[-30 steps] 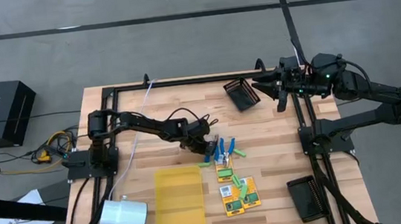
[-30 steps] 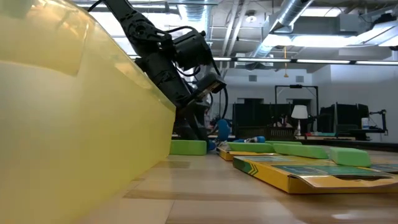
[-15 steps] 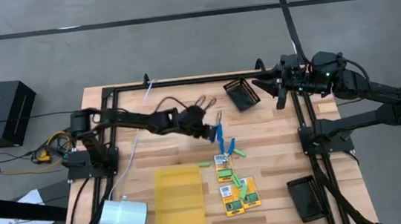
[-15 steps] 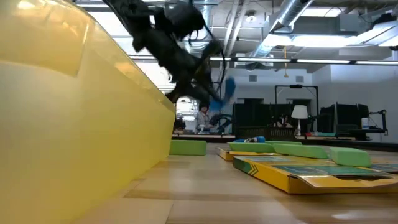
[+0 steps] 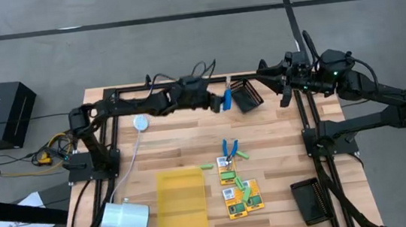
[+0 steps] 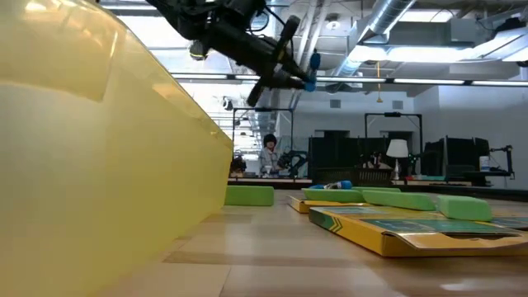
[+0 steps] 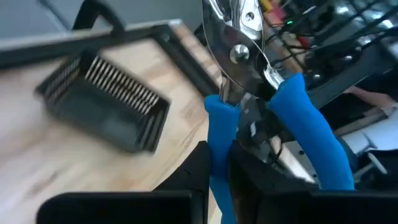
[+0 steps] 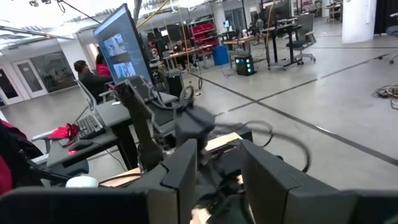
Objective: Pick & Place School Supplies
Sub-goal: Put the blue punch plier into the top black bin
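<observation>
Pliers (image 5: pixel 226 99), blue-handled, hang clamped in the left tool (image 5: pixel 219 100) above the wooden worktop (image 5: pixel 176 143), just beside a black mesh tray (image 5: pixel 245 95); a second pair (image 5: pixel 229 149), three crayon boxes (image 5: pixel 241 192) and green sticks (image 5: pixel 241 156) lie mid-worktop beside a yellow bin (image 5: pixel 181 200). The right tool (image 5: pixel 269 84), fingers part-spread and empty, waits past the tray. From worktop level, the pliers (image 6: pixel 311 70) ride high against a workshop ceiling. Left wrist camera: steel jaws and blue handles (image 7: pixel 298 124) fill the frame over the tray (image 7: pixel 106 106). Right wrist camera: people sit at desks.
</observation>
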